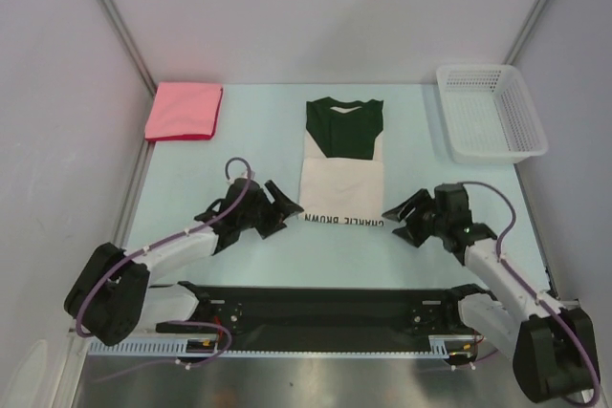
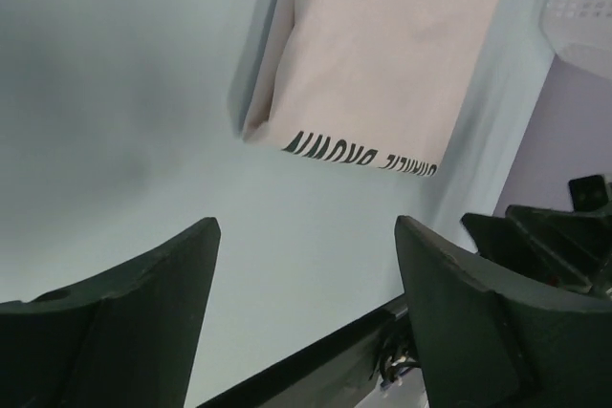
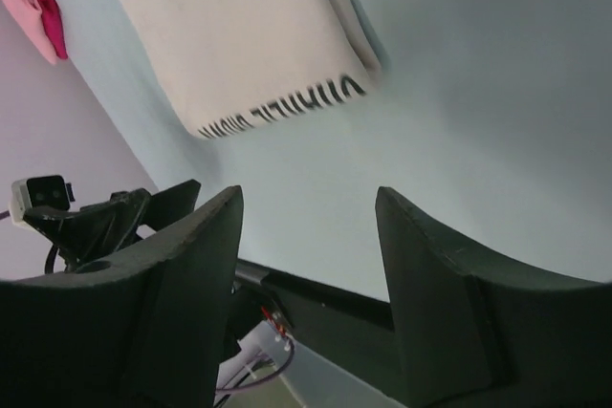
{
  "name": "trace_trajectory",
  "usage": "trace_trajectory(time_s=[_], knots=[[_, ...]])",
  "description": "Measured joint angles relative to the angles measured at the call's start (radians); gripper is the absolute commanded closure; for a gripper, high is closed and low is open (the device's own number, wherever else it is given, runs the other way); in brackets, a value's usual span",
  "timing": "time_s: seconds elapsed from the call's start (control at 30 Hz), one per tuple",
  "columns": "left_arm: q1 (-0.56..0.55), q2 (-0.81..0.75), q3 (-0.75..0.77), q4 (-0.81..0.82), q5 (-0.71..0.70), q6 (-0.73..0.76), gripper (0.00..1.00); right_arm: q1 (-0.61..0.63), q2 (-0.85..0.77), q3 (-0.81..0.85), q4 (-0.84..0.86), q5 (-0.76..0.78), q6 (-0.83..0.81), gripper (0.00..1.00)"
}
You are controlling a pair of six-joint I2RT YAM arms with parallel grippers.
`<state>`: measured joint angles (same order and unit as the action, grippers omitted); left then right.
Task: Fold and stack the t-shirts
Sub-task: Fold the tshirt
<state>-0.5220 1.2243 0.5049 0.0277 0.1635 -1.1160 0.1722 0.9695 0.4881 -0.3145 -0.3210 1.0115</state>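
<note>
Cream-and-dark-green cloth t-shirt (image 1: 344,164): lies flat in the middle of the pale table (image 1: 258,131), already narrowed to a long strip with the sleeves tucked in.
Its long axis: runs straight away from the arms, near to far.
Which way it points: the green collar end is far and the cream end is near. The black lettering runs across the near edge.
Plain pink-red shirt (image 1: 184,110): folded square at the far left of the table, well apart from the strip.
White plastic mesh basket (image 1: 478,71): sits at the far right corner, not part of the job.
Left gripper (image 1: 285,207): fingers spread wide with nothing between them, just beside the strip's near left corner and not touching it.
Right gripper (image 1: 397,222): also spread and empty, near the strip's near right corner.
How it should handle: I'd call it light, soft and limp. It will likely sag between two holds, and the stacked layers may slide apart.
Where to take hold: probably the two near corners, one per gripper. Each pinch should catch every layer before the near end is carried toward the collar.
</note>
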Motion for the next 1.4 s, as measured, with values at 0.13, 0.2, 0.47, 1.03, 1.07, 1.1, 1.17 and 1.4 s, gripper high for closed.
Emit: trace_trajectory(time_s=[0.13,0.2,0.47,1.03,1.07,1.1,1.17,1.4], knots=[[-0.087,-0.017,-0.019,0.01,-0.104,-0.11,0.3,0.137,-0.119,-0.145,0.047,0.114,0.211,0.36],[-0.103,-0.016,-0.022,0.023,-0.146,-0.171,0.31,0.192,-0.161,-0.21,0.094,0.182,0.312,0.36],[-0.146,0.103,-0.036,0.022,-0.222,-0.386,0.41,0.389,-0.168,-0.347,0.234,0.446,0.621,0.4],[-0.153,0.255,0.0,0.113,-0.234,-0.609,0.47,0.395,0.092,-0.226,0.307,0.595,0.686,0.46],[-0.153,0.262,0.003,0.114,-0.236,-0.616,0.48,0.395,0.103,-0.218,0.305,0.595,0.684,0.46],[-0.153,0.267,0.006,0.114,-0.236,-0.623,0.49,0.395,0.113,-0.211,0.305,0.595,0.679,0.46],[-0.153,0.273,0.008,0.114,-0.237,-0.637,0.5,0.39,0.129,-0.201,0.305,0.591,0.669,0.46],[-0.153,0.282,0.008,0.12,-0.239,-0.666,0.54,0.367,0.156,-0.186,0.315,0.566,0.643,0.48]])
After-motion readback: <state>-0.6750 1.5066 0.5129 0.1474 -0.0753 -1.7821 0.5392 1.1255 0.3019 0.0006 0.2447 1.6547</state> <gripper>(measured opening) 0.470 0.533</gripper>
